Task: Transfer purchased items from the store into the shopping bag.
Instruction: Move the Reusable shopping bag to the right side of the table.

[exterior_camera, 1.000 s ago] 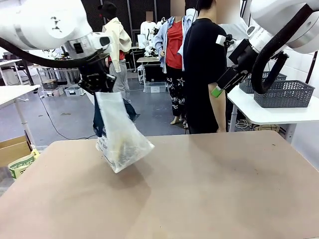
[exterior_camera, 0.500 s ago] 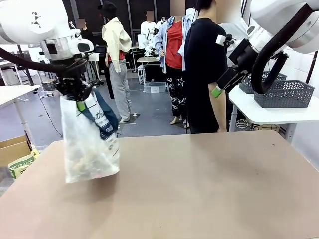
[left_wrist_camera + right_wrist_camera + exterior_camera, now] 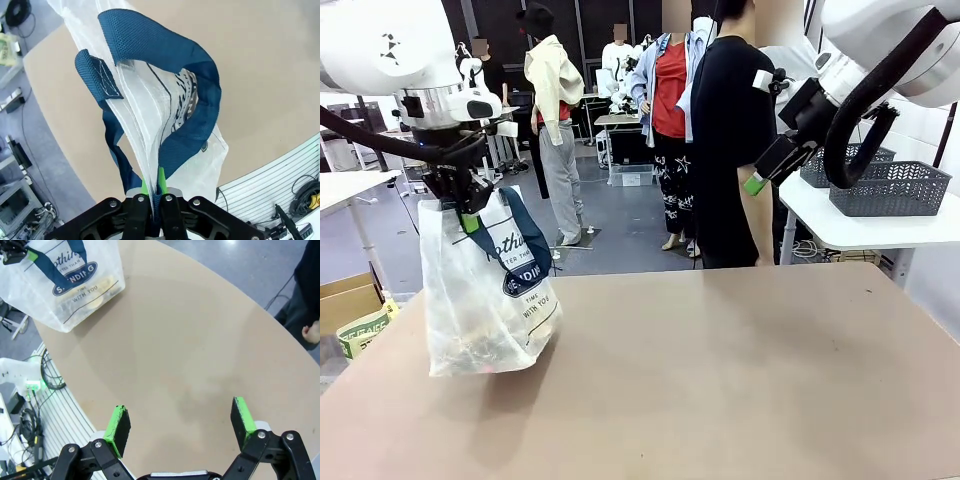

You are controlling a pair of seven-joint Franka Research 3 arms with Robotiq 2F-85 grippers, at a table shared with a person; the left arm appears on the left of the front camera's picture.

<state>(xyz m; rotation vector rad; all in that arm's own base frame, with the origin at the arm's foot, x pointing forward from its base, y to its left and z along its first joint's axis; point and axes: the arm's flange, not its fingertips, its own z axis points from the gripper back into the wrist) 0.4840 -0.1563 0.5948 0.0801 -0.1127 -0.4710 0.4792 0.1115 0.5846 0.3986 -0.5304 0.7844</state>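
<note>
The left gripper (image 3: 470, 215), black with green pads, is pressed together on the top of the translucent whitish plastic shopping bag (image 3: 485, 300) with navy blue strap handles and a navy oval print. In the left wrist view, the green pads (image 3: 161, 181) pinch the thin plastic and one blue strap (image 3: 192, 125) between them. The bag hangs from this gripper at the left side of the light brown table (image 3: 740, 380), and its bottom seems to touch the table surface. Some pale, yellowish goods (image 3: 97, 292) lie inside the bag, but it is not possible to tell what they are. The right gripper (image 3: 180, 422) is spread wide and holds nothing; it hovers high above the bare table. A person in black clothes (image 3: 728, 140) stands at the far side. A dark grey mesh basket (image 3: 890, 188) rests on a white side table (image 3: 865, 228) at the right.
</note>
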